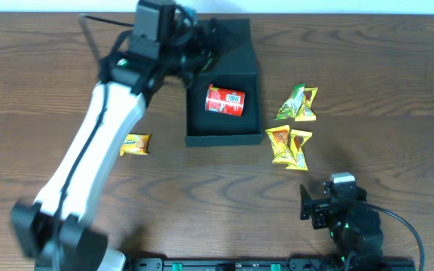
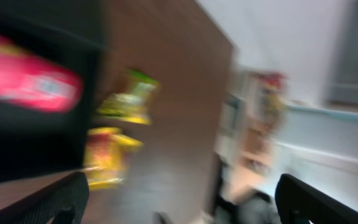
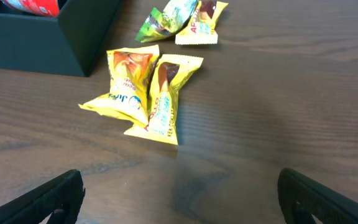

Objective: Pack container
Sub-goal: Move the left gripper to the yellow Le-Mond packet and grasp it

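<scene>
The dark teal container stands open at the table's middle, its flap lid laid back behind it. A red can lies inside. My left gripper is over the container's back left corner. In the blurred left wrist view its fingers are wide apart and empty, with the red can and the container wall at the left. My right gripper hovers low near the front right, open and empty, pointing at two yellow packets.
Two yellow packets lie just right of the container, and a green and a yellow packet lie behind them. An orange packet lies left of the container, beside the left arm. The container's corner shows in the right wrist view.
</scene>
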`<action>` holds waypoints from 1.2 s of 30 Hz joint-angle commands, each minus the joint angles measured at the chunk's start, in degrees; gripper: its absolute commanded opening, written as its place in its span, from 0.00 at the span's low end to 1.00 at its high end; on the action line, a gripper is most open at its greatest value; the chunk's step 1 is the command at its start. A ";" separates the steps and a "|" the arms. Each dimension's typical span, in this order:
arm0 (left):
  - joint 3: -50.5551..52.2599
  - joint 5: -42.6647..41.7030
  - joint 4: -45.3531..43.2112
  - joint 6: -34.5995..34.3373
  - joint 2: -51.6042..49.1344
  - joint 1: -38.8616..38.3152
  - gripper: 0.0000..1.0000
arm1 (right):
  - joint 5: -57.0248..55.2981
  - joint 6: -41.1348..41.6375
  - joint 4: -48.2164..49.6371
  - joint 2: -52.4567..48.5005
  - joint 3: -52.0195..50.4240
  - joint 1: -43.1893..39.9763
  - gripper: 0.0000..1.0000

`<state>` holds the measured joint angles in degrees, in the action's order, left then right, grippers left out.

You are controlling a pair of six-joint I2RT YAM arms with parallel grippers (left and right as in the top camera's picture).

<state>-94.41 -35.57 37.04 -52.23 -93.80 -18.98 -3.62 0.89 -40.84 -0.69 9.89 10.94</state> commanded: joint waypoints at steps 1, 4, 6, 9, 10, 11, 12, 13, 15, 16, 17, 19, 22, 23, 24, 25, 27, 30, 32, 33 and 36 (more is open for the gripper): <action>0.11 24.17 9.81 14.86 5.03 0.28 0.98 | -0.20 0.61 -0.09 0.33 -0.70 -0.44 0.99; 0.11 43.87 24.81 16.35 9.07 0.24 0.97 | -0.17 0.61 -0.09 0.33 -0.70 -0.44 0.99; 0.11 49.18 31.21 16.50 9.77 0.24 0.98 | -0.20 0.61 -0.09 0.33 -0.70 -0.44 0.99; 0.26 51.28 36.39 18.88 8.94 0.24 0.98 | -0.20 0.61 -0.09 0.33 -0.70 -0.44 0.99; 0.52 51.69 36.79 20.17 8.26 0.24 0.97 | -0.20 0.61 -0.09 0.33 -0.70 -0.44 0.99; 0.92 52.00 36.85 22.25 7.50 0.24 0.97 | -0.20 0.61 -0.09 0.33 -0.70 -0.44 0.99; 1.36 52.11 36.83 25.16 6.62 0.24 0.97 | -0.20 0.61 -0.09 0.33 -0.70 -0.44 0.99; 1.84 52.04 36.83 28.61 5.70 0.24 0.96 | -0.17 0.61 -0.09 0.33 -0.70 -0.44 0.99; 3.17 51.95 36.89 34.18 3.56 0.24 0.95 | -0.20 0.61 -0.09 0.33 -0.70 -0.44 0.99; 3.76 51.67 36.98 35.65 2.54 0.24 0.95 | -0.20 0.61 -0.09 0.33 -0.70 -0.44 0.99; 4.37 51.41 37.13 36.28 1.29 0.20 0.95 | -0.20 0.61 -0.09 0.33 -0.70 -0.44 0.99; 5.77 51.41 37.27 36.48 -1.40 0.20 0.95 | -0.20 0.61 -0.09 0.33 -0.70 -0.44 0.99; 8.50 50.60 35.91 36.44 -4.46 0.33 0.95 | -0.20 0.61 -0.09 0.33 -0.70 -0.44 0.99; 9.60 50.16 35.04 36.46 -5.33 0.33 0.95 | -0.20 0.61 -0.09 0.33 -0.70 -0.44 0.99; 10.93 49.62 34.01 36.76 -6.05 0.33 0.95 | -0.20 0.61 -0.09 0.33 -0.70 -0.44 0.99; 12.35 48.94 32.98 37.07 -6.51 0.35 0.95 | -0.20 0.61 -0.09 0.33 -0.70 -0.44 0.99; 16.39 45.90 30.01 37.05 -6.80 0.85 0.95 | -0.20 0.61 -0.09 0.33 -0.70 -0.44 0.99; 20.28 43.87 27.19 36.33 -6.78 2.25 0.98 | -0.20 0.61 -0.09 0.33 -0.70 -0.44 0.99; 22.47 43.69 25.20 36.50 -6.78 3.82 0.97 | -0.20 0.61 -0.09 0.33 -0.70 -0.44 0.99; 23.56 43.67 23.65 37.48 -6.78 4.68 0.97 | -0.20 0.61 -0.09 0.33 -0.70 -0.44 0.99; 26.25 43.65 20.22 39.01 -6.78 6.73 0.97 | -0.20 0.61 -0.09 0.33 -0.70 -0.44 0.99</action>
<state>-70.30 8.78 58.19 -15.22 -100.42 -14.15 -3.60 0.89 -40.84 -0.64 9.89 10.94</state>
